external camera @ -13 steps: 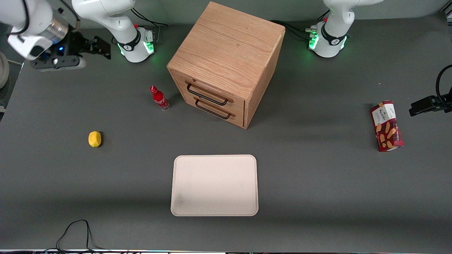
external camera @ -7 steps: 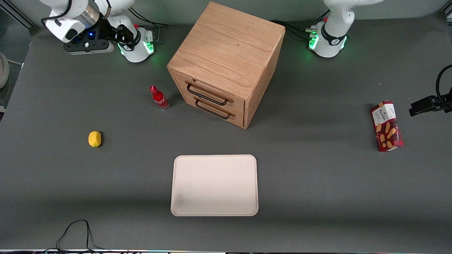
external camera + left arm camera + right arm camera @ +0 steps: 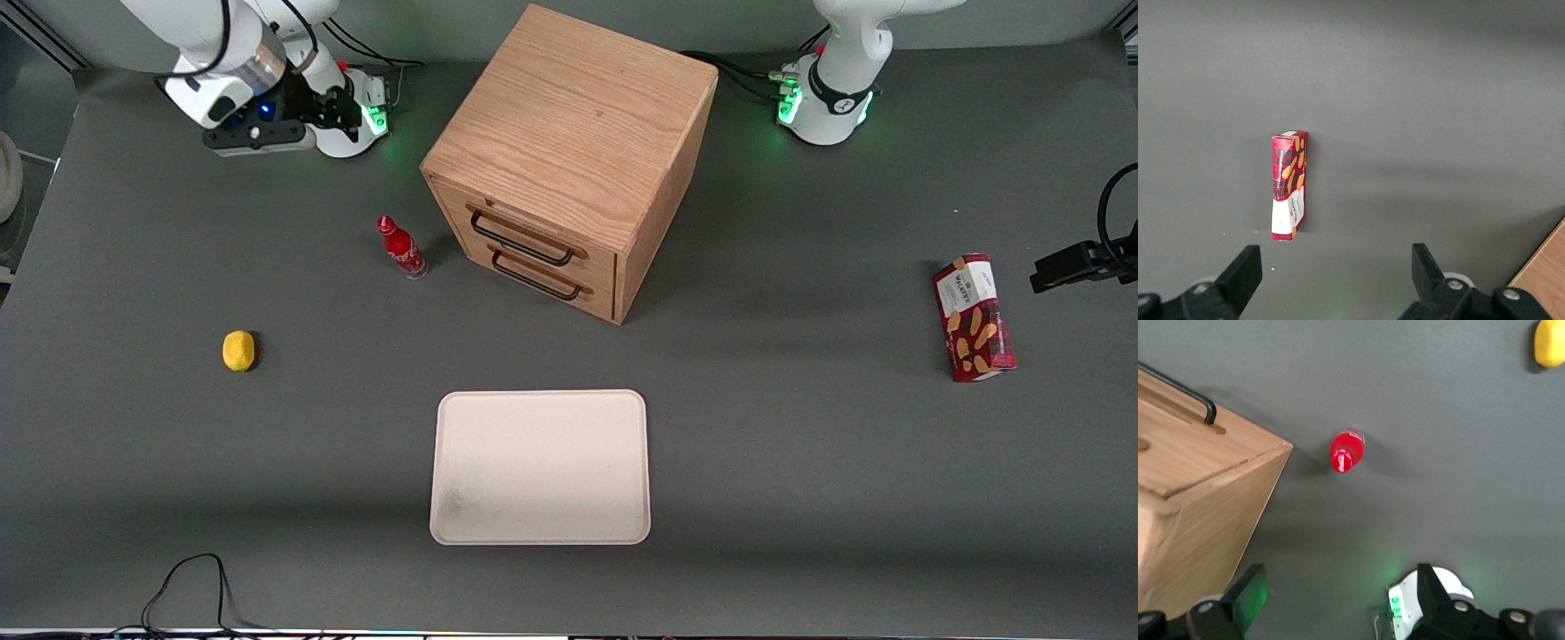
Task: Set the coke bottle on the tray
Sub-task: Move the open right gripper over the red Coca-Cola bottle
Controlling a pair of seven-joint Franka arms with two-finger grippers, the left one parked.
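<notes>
Gripper [image 3: 333, 116] first: I have it held high over the working arm's end of the table, close to its own arm's base, palm turned down. In the right wrist view its two fingers [image 3: 1245, 597] stand wide apart with nothing between them, so it is open and empty.

From the gripper, the coke bottle [image 3: 402, 248] stands upright on the table, lower down and nearer the front camera, just beside the drawer-front corner of the wooden cabinet [image 3: 569, 160] but not touching it. I judge I am coming down so the fingers can drop over the cap without clipping the cabinet. The tray [image 3: 540, 467] lies nearer the front camera again, well apart from the gripper and bare. A lemon [image 3: 238, 350] sits off toward the working arm's end.

Against a second ago, the gripper has swung inward from the table's outer edge toward the cabinet and now looks down on the bottle's cap [image 3: 1341, 459]. Bottle, tray and lemon have not moved.
</notes>
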